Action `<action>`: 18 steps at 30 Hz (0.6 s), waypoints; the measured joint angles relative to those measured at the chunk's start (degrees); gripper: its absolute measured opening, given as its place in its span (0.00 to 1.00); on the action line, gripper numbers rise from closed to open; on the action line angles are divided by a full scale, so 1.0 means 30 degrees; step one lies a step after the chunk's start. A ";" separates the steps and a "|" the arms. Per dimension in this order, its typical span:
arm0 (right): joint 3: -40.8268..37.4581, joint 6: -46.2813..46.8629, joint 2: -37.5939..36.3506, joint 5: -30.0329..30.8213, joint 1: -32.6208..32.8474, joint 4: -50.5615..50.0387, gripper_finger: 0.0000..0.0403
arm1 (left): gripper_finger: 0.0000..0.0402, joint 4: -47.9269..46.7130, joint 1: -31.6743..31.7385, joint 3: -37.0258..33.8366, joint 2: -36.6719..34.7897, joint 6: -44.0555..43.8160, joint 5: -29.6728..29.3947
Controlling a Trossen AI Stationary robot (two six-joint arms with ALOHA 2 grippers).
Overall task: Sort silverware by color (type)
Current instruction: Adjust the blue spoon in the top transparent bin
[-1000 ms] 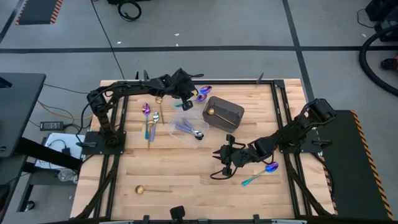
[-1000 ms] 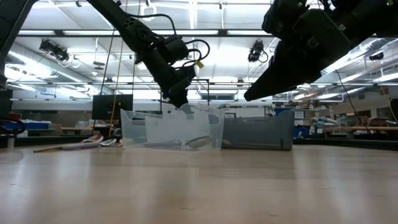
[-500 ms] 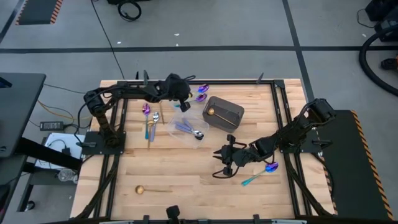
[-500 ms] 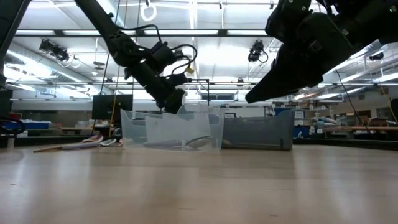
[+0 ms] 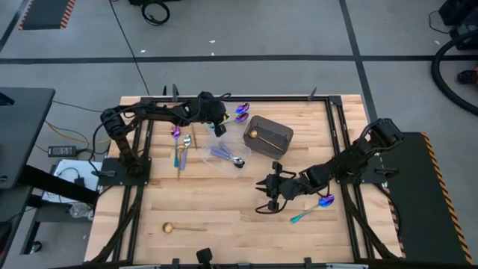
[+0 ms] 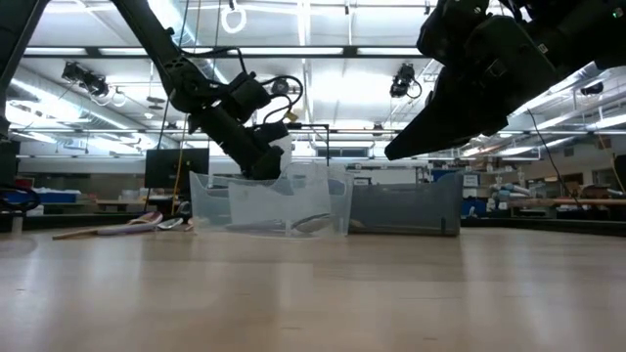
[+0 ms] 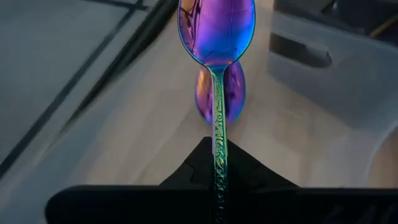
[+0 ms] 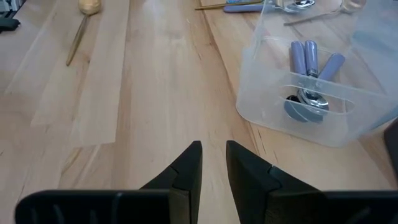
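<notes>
Your left gripper (image 7: 217, 163) clamped on an iridescent spoon (image 7: 217, 37), bowl jutting forward past the fingertips, your right gripper (image 8: 213, 163) slightly parted, holding nothing.

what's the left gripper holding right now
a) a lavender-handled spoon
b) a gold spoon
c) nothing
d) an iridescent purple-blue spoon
d: in the left wrist view the left gripper is shut on the handle of an iridescent purple-blue spoon, whose bowl points away from the camera above the table.
</notes>
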 joint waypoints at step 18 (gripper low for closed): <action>0.0000 -0.0093 0.0000 -0.0015 0.0000 0.0047 0.21 | 0.11 -0.1219 0.0015 0.0000 0.0000 -0.0546 -0.0316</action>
